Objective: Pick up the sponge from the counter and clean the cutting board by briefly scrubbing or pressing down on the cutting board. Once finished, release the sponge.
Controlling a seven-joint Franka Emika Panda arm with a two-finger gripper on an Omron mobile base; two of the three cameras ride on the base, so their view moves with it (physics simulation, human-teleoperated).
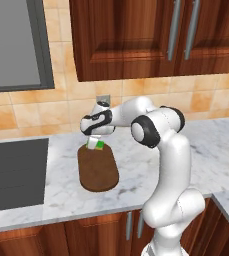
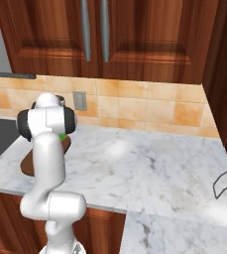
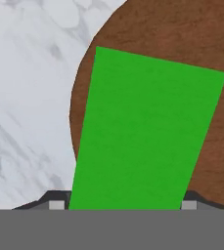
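Gripper [image 3: 119,204] low over cutting board [image 1: 98,169], fingers flanking sponge [image 3: 143,132] on both sides, apparently pinching it. Sponge at board's far rounded end, on marble counter [image 1: 136,165] near backsplash.

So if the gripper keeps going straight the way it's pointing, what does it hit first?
The sponge: it sits between the gripper's fingertips, right ahead, on the cutting board's rounded end. Whether the pads already touch it can't be told; beyond it comes the board.
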